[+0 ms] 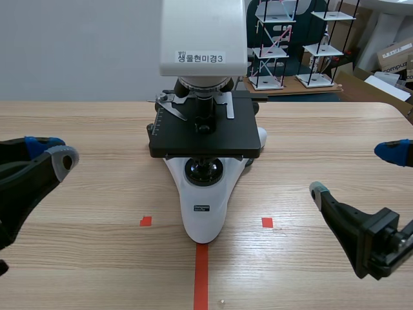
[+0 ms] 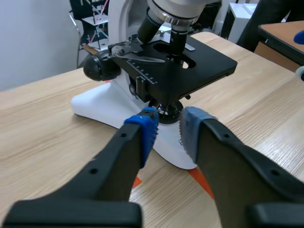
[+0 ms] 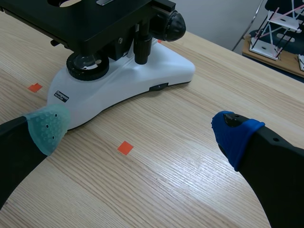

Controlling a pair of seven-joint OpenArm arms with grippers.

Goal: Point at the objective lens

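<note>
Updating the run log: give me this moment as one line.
phase: pointing not yet done | left gripper: slightly open, facing microscope | right gripper: wide open, beside microscope | objective lens: untouched

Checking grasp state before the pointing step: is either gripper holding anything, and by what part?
Nothing is held. The left gripper is nearly closed and the right gripper is wide open, both empty, apart from the microscope.

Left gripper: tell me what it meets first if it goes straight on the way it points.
Probably the microscope's white base, near the round light port under the black stage; the left gripper aims below the objective lens. Depth is unclear.
</note>
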